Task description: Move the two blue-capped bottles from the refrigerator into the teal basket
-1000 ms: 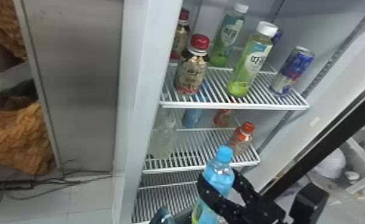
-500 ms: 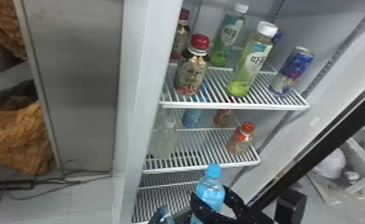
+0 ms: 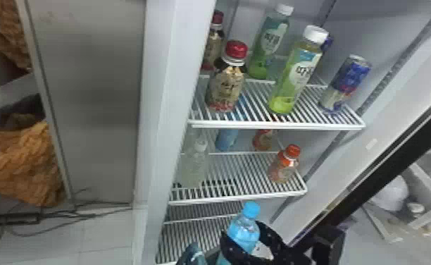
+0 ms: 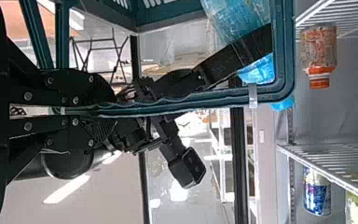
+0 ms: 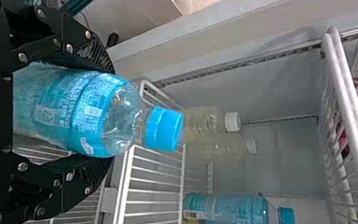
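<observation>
The right gripper is shut on a blue-capped bottle low in front of the refrigerator, cap up. In the right wrist view this gripper holds the bottle around its body. A second blue-capped bottle stands inside on a shelf, also at the back of the middle shelf in the head view. The left gripper is shut on the rim of the teal basket; beyond that rim are the held bottle and the right arm. A teal piece of basket shows at the head view's bottom edge.
The upper shelf carries several drinks, including a blue can. On the middle shelf stand clear bottles and an orange-capped bottle. The refrigerator's side wall rises at left; a dark door edge slants at right.
The right gripper has lowered the held bottle and shifted it slightly left, away from beside the orange-capped bottle. The teal piece at the bottom edge has barely moved.
</observation>
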`<state>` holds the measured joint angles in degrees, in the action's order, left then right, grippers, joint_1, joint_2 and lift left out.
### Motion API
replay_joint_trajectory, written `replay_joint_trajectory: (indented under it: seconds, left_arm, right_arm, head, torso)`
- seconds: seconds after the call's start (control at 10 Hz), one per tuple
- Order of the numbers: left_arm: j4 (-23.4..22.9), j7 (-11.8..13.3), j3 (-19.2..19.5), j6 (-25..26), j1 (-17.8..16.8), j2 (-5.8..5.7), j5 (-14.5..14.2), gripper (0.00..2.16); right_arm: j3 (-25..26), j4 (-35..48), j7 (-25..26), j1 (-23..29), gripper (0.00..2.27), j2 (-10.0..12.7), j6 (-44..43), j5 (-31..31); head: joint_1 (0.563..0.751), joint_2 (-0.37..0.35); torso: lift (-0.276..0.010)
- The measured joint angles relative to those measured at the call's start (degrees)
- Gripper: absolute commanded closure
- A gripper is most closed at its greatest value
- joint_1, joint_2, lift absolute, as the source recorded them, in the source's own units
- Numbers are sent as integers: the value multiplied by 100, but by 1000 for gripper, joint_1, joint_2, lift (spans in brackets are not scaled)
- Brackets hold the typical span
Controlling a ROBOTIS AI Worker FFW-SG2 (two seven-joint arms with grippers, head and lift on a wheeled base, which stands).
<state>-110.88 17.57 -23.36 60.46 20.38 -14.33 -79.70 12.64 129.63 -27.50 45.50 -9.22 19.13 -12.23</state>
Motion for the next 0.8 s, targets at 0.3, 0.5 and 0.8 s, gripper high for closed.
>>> replay_joint_trajectory:
  seconds: [0.3, 0.5, 0.8]
  left_arm:
    - [3, 5, -1, 1, 2, 1, -2, 1085]
    - [0, 1, -1, 0, 2, 0, -2, 1085]
    - [0, 0, -10, 0, 1, 10, -1, 1085]
  right_arm:
    - [3, -125, 9, -110, 366, 37, -451, 50]
    - [53, -259, 101, -263, 364, 116, -850, 77]
    - [44, -666, 320, -578, 318, 166, -1409, 120]
  head:
    - [695, -350]
    - [695, -350]
    - [695, -350]
  torso:
    - [-151]
    - [-151]
    - [-151]
